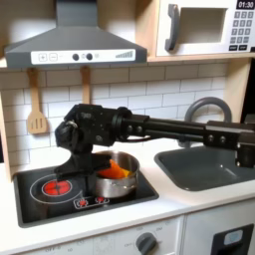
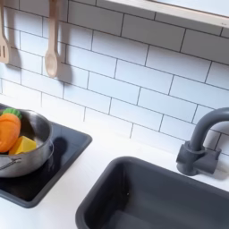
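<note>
Gripper: the black gripper (image 1: pixel 80 169) at the end of the long black robot arm (image 1: pixel 169 127) hangs low over the black two-ring toy stovetop (image 1: pixel 45 191), at about nine o'clock from the pot in the first exterior view. Its fingers are lost against the dark arm; I cannot tell how far apart they stand or whether they have hold of anything.

Pot: the round silver metal pot (image 1: pixel 118 182) sits on the stovetop's right-hand part in the first exterior view, just beside the gripper. In the second exterior view the pot (image 2: pixel 27 157) lies at eight o'clock of the frame, on the stovetop's (image 2: pixel 63 165) corner.

Pot contents: an orange toy carrot with a green top (image 2: pixel 8 130) rests inside, with a yellow piece (image 2: pixel 25 144) beside it at its four o'clock in the second exterior view.

Sink: the dark grey basin (image 2: pixel 152 197) is set in the white counter (image 2: pixel 94 134), well apart from the pot, with a grey curved tap (image 2: pixel 201 143) at two o'clock of the basin.

Wall: a wooden spoon (image 2: pixel 52 40) hangs on the white tiles at twelve o'clock above the pot in the second exterior view.

Above: a grey extractor hood (image 1: pixel 72 45) and a white toy microwave (image 1: pixel 204 28) sit high in the first exterior view.
</note>
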`<state>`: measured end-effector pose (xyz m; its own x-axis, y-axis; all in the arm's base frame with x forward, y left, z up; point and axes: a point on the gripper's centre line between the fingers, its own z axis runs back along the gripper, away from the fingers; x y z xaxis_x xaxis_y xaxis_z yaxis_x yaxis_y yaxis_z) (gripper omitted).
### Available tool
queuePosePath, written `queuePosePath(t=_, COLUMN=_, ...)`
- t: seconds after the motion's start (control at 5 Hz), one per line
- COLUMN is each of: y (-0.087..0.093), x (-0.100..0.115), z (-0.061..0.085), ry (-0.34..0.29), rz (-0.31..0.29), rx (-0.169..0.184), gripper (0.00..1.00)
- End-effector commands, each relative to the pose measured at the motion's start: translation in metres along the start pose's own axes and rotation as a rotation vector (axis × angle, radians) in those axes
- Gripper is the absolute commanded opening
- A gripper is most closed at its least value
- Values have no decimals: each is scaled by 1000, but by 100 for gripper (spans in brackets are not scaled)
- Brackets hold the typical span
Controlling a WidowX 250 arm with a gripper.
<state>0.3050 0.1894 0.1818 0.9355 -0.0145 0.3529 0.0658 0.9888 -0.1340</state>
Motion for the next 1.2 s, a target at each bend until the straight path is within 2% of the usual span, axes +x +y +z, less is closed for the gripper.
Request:
queuePosePath(t=0.0, y=-8, x=-2, z=-11, ry=20, rz=-5, rx=-22, gripper=0)
queuePosePath(t=1.0, y=-24, x=5, z=-25, ry=38, rz=-48, rx=-59, gripper=0)
